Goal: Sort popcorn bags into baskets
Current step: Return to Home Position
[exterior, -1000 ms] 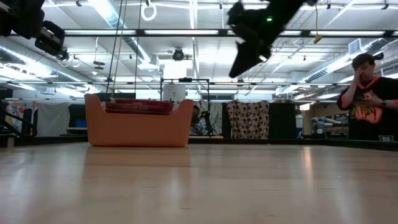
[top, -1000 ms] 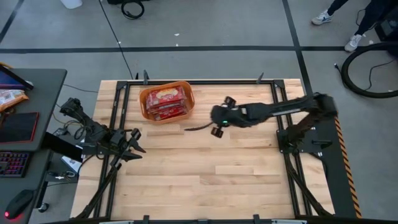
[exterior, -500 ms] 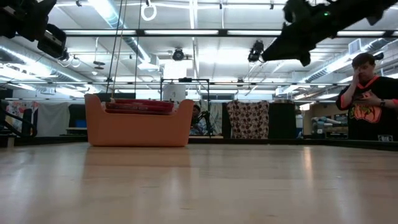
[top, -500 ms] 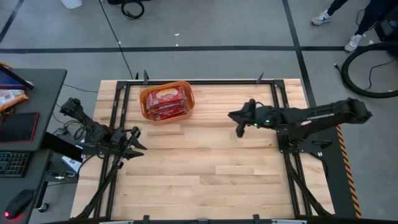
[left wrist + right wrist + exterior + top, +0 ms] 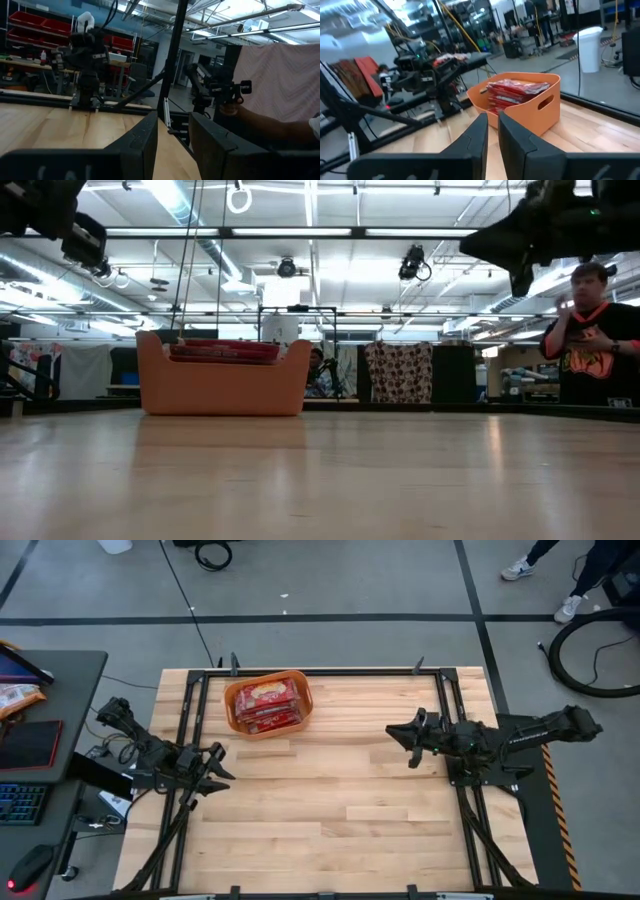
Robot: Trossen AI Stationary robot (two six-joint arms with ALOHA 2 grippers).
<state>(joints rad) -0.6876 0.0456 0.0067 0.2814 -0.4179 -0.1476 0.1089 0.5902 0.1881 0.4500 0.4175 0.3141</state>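
Low view, nearest first: bare boards of the tabletop (image 5: pixel 320 480) fill the lower half of frame. Further back, left of ctr, the orange tub (image 5: pixel 220 388) sits on the boards w/ the popcorn bags (image 5: pixel 225 351) stacked flat inside, the top ones just clearing the rim. The arms hang above this. The right pincer (image 5: pixel 505 250) is a dark shape at upper right, and the left arm (image 5: pixel 60 225) sits in the upper left corner. High view: the tub (image 5: pixel 236 700) is upper-middle of frame and the red bags (image 5: pixel 270 703) fill it. The left pincer (image 5: pixel 218 766) is at frame left by the tabletop's edge, arm folded low, tip pointing toward ctr. The right pincer (image 5: pixel 400 738) is right of ctr, arm lying in a near-horizontal line across frame right, tip pointing left. Both are well apart from the tub. In its wrist view the left pincer (image 5: pixel 173 117) has fingers a small gap apart, nothing btwn. The right pincer (image 5: pixel 493 117) has fingers nearly touching, only a sliver btwn, holding nothing. The tub (image 5: pixel 535 102) and bags (image 5: pixel 512 90) lie beyond them. Farthest back, a person (image 5: pixel 595 340) stands at the low view's right edge, one hand raised.
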